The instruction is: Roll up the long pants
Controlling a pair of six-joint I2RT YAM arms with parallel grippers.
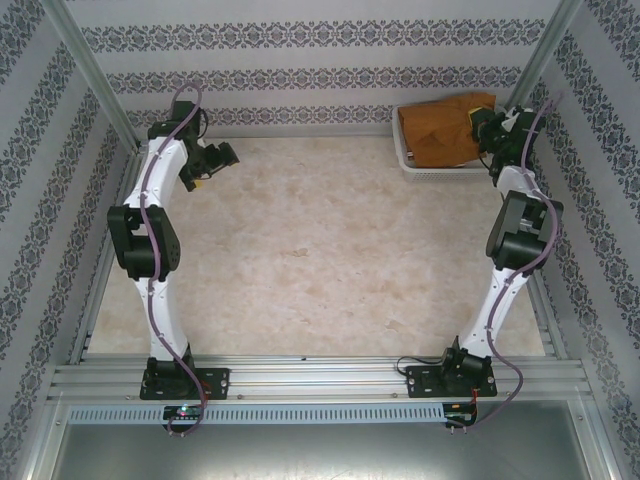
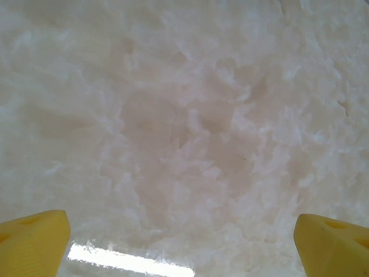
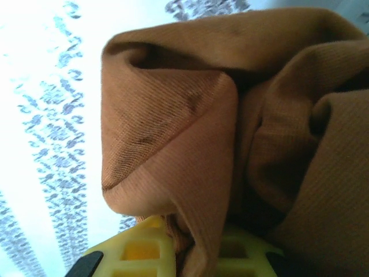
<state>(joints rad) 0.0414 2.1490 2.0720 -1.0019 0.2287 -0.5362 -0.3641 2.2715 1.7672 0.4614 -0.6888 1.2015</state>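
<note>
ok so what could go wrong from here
The right gripper is shut on just a fold of the long pants, so the cloth might slip out on lifting. The pants are bunched in the white basket, which may drag along. The open left gripper is too far to steady it.

- Legible text, brands, numbers or signs: none in any view.
- Wall covering: the dark printed bands are repeating floral ornament, not lettering.
- Cloth of the long pants: ribbed weave, nothing readable on it.
</note>
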